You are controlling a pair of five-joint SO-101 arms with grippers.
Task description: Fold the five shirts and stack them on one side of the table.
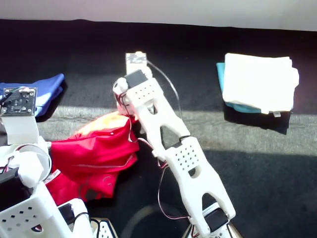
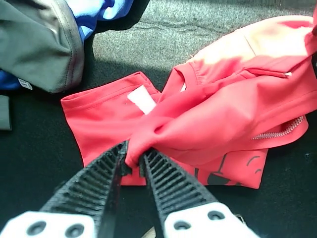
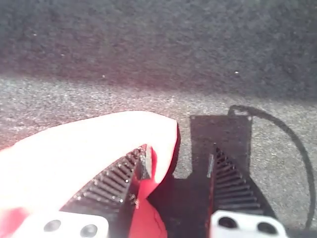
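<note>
2 folded shirts stacked far right on the table [image 1: 198,44]: white shirt [image 1: 257,79] over teal shirt [image 1: 221,74]. Near left, crumpled red shirt [image 1: 99,153], a fold pinched in left gripper [image 2: 132,153]; right gripper [image 3: 179,158] part open at its far edge.

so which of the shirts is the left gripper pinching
The red shirt, bunched mid-table: the left gripper is shut on a fold of it. The blue shirt lies apart, and the white shirt sits folded on the teal shirt.
</note>
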